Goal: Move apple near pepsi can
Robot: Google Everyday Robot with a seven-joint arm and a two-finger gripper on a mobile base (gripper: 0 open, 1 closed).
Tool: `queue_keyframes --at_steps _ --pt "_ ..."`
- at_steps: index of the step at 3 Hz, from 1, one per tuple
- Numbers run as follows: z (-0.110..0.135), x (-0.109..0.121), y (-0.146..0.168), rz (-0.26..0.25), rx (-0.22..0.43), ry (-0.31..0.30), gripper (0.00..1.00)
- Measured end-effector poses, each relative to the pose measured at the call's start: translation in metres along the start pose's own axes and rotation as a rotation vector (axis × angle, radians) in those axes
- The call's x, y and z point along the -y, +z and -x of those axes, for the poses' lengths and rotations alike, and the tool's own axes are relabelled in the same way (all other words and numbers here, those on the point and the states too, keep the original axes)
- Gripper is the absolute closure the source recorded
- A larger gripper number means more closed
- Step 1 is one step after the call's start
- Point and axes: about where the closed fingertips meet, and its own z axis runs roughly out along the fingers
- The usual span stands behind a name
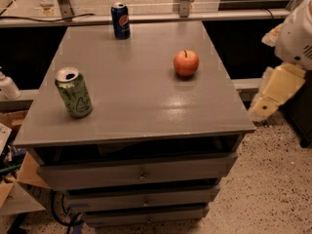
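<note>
Tool (274,90) hangs off the table's (146,126) right side, spread fully open, and nothing's done yet: apple (186,63) sits mid-right, well apart from the pepsi can (120,20) at the back edge.

Dim, tabletop (146,101) glare, lit gripper (263,106) right

Looked like lab or workshop: grey drawer cabinet (141,174) on speckled floor (273,194), loose cables (61,213) and cardboard (14,191) at 8 o'clock, metal rail (219,17) at 12. Gripper (265,104) hung at 3 o'clock, beside cabinet.
</note>
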Motion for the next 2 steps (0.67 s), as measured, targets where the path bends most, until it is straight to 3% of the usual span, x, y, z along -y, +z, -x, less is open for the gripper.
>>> queue_keyframes --at_steps 2 --pt "0.033 0.047 0.055 -0.037 0.148 0.101 0.0"
